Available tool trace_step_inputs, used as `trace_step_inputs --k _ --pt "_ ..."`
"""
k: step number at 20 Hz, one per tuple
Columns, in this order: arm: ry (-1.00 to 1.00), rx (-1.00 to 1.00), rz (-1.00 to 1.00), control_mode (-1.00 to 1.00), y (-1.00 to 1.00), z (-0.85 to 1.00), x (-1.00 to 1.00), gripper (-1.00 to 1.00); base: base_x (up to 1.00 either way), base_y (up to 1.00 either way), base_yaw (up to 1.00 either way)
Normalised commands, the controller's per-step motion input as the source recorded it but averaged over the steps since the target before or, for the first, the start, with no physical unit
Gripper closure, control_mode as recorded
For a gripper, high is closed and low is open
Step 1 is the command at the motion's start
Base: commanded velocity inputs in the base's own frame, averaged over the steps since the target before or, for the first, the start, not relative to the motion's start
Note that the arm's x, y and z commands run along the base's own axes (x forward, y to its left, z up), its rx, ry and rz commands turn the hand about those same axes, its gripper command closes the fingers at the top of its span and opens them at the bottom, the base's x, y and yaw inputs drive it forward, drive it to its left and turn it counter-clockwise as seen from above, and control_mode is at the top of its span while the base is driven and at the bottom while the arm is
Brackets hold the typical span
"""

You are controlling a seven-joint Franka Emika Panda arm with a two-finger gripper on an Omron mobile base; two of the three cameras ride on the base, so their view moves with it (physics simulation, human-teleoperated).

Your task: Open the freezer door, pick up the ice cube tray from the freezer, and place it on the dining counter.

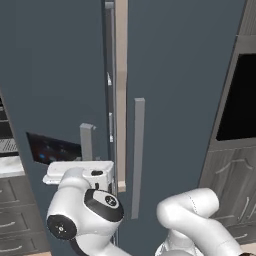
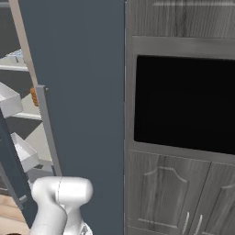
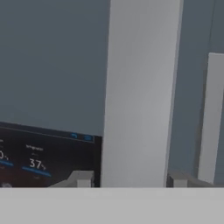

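Freezer door (image 1: 55, 75) ajar, its handle bracketed by the fingers (image 3: 131, 179).

The smooth slate door's flat grey handle (image 3: 140, 87) is straddled by parted fingers, beside a glossy black panel (image 3: 43, 157). Pale shelves (image 2: 23, 114) are seen inside.

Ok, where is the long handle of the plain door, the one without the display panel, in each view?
Left base view: the handle stands upright just right of centre, on the plain door.
Right base view: the handle is left of centre, leaning, near the plain door's left edge.
Hand view: the handle is a pale bar at the right edge.
Shared landmark: the plain door itself.
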Motion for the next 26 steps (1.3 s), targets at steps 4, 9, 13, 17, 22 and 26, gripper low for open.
trace_step_inputs --k 4,9,13,17,22,26 --pt "0.01 -0.03 0.0 -1.0 0.38 0.0 -0.36 1.0 0.0 0.0 0.0" --pt "0.0 -0.05 0.0 -1.0 0.44 -0.03 -0.35 1.0 0.0 0.0 0.0" --pt "0.0 -0.06 0.0 -1.0 0.49 0.0 -0.25 1.0 0.0 0.0 0.0" --pt "0.0 -0.06 0.0 -1.0 0.48 0.0 -0.25 1.0 0.0 0.0 0.0" --pt "0.0 -0.06 0.0 -1.0 0.48 0.0 -0.23 1.0 0.0 0.0 0.0" --pt "0.0 -0.06 0.0 -1.0 0.46 0.0 -0.23 1.0 0.0 0.0 0.0"
